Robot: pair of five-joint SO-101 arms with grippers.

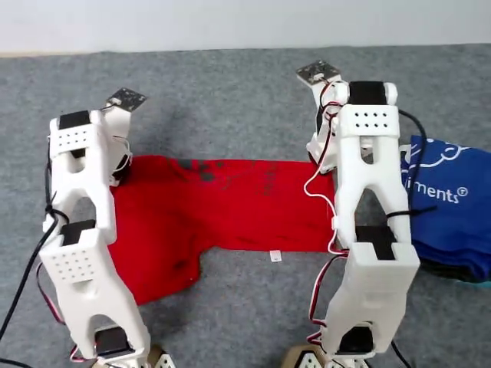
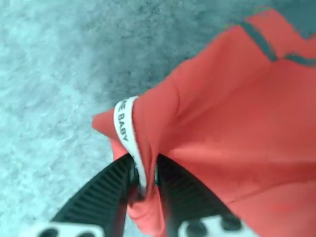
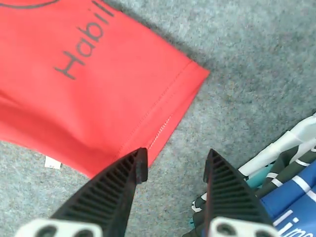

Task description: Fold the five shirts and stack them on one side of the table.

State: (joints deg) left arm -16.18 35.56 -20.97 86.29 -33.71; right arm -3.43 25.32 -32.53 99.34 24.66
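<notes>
Red shirt point(image 1: 222, 203) spread mostly flat across the middle of the grey surface point(image 1: 230, 100), front up, with dark print along its far part. Stretches from the left arm to the right arm, with one lobe trailing toward the near left. Carries a small white tag point(image 1: 275, 256) poking out at the near hem.

At the shirt's left end, cloth drawn up into a peak and a white lettered band point(image 2: 123, 123) folded over the edge. Left pincer point(image 2: 144, 173) clenched on that band and the red fabric beneath it, dark ribbed fingers point(image 2: 111, 190) pressed in from both sides, the pinched cloth bulging out past them.

At the shirt's right edge, right pincer point(image 3: 175, 165) released, jaws partly open. One finger tip over the stitched hem near the corner, the other over bare grey surface just beside the shirt. Cannot tell whether the tip over the hem touches the cloth; the other does not.

Further right, beyond the right arm, a stack of folded shirts point(image 1: 453, 207) at the right side of the surface, apart from the red shirt. Blue one with white print on top; dark and striped layers visible under it from the right wrist view point(image 3: 281, 182).
</notes>
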